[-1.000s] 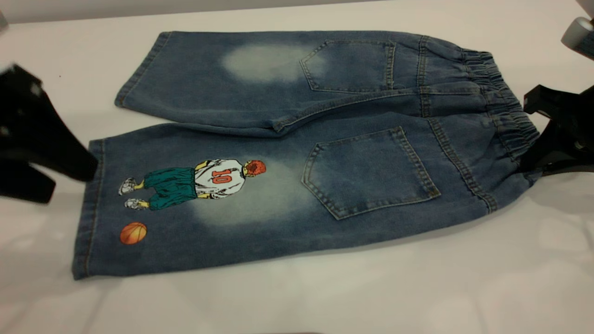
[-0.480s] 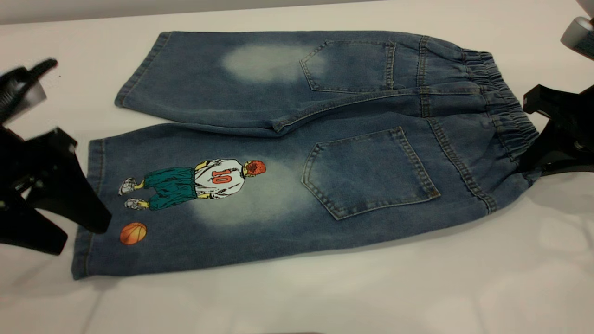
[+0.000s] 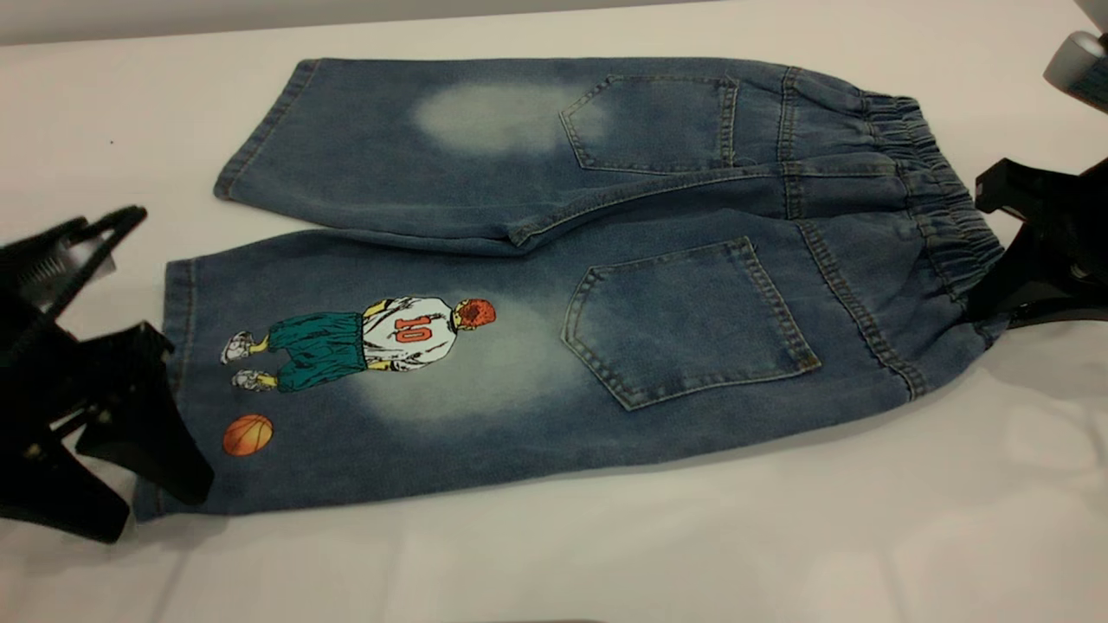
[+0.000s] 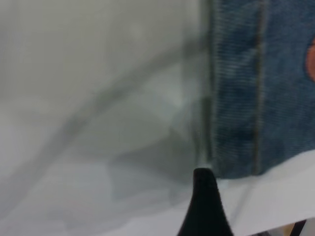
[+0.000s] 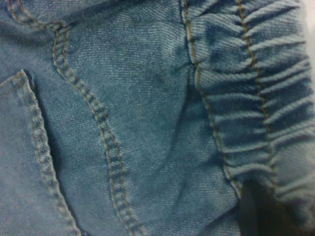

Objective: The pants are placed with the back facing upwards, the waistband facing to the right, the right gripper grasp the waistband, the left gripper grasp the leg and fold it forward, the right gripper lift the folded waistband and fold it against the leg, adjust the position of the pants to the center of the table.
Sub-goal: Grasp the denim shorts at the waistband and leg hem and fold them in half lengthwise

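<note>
Three views, one high, two pressed close.
You look steeply down across the table (image 3: 606, 554) at the whole pants (image 3: 554, 285); your left wrist camera hugs the leg (image 4: 261, 88) hem at the near-left corner, your right the waistband (image 5: 256, 98).

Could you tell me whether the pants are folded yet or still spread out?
Spread out: the pants lie flat on the table, both legs side by side, both back pockets showing.
</note>
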Controlling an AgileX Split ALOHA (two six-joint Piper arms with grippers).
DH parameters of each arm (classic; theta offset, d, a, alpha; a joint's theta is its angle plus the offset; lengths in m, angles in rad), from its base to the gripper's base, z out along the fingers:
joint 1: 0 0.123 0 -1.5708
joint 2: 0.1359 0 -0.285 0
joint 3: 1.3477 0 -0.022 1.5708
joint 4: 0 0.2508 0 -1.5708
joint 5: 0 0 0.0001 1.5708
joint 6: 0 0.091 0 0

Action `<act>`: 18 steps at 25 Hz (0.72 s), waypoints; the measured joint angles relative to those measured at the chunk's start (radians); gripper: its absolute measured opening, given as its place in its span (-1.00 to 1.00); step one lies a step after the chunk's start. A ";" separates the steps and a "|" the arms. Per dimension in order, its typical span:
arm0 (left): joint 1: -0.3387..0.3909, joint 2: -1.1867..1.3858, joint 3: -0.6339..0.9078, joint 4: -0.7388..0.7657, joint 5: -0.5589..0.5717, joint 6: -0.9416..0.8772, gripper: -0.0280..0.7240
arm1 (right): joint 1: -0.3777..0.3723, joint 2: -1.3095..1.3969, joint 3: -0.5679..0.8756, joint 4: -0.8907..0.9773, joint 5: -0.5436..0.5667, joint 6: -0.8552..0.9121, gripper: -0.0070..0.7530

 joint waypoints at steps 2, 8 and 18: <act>0.000 0.012 0.000 -0.001 -0.006 0.000 0.36 | 0.000 0.000 0.000 0.000 0.000 0.000 -0.88; 0.000 0.014 -0.003 -0.001 -0.038 0.000 0.23 | 0.000 0.000 0.000 0.000 0.000 -0.004 -0.88; 0.000 0.053 -0.009 -0.010 -0.027 0.005 -0.24 | 0.000 0.000 0.000 0.000 0.000 -0.012 -0.88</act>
